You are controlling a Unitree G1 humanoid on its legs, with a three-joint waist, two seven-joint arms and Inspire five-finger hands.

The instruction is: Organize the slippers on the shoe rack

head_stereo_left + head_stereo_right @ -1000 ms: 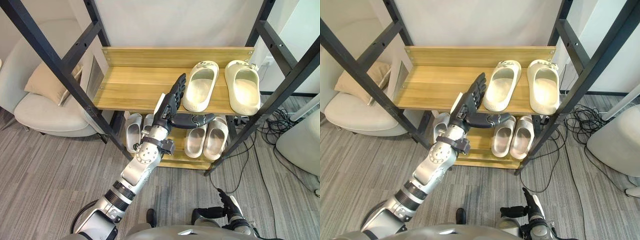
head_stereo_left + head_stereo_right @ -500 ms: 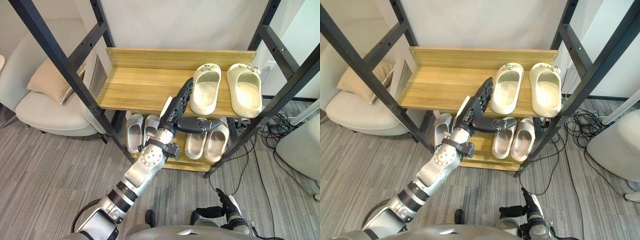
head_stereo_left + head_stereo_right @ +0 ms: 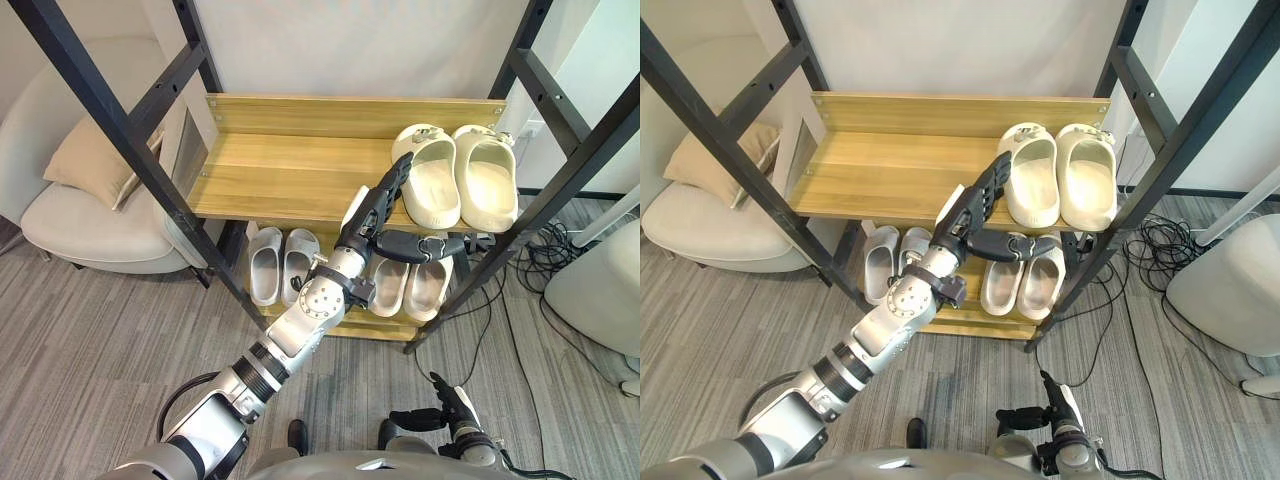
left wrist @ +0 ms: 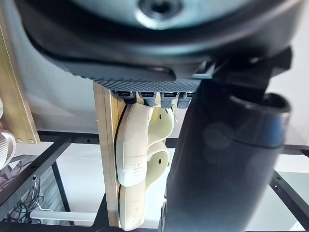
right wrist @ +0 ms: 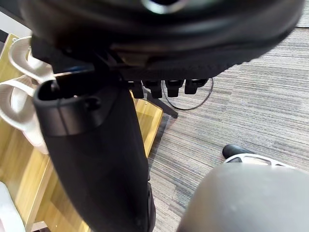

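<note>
On the top shelf (image 3: 280, 170) of the shoe rack (image 3: 350, 110), the left cream slipper (image 3: 432, 185) sat just beside the right cream slipper (image 3: 487, 180), at the right end. The left hand (image 3: 372, 212) was open and held nothing. Its straight fingers lay flat against the left slipper's left side. The right hand (image 3: 448, 398) hung low near the floor, its fingers loose and empty.

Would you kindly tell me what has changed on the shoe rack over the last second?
The open left hand pushed the left cream foam slipper rightward along the wooden upper shelf until it lies beside the right cream slipper. That slipper, the lower-shelf slippers and the right hand stayed put.
</note>
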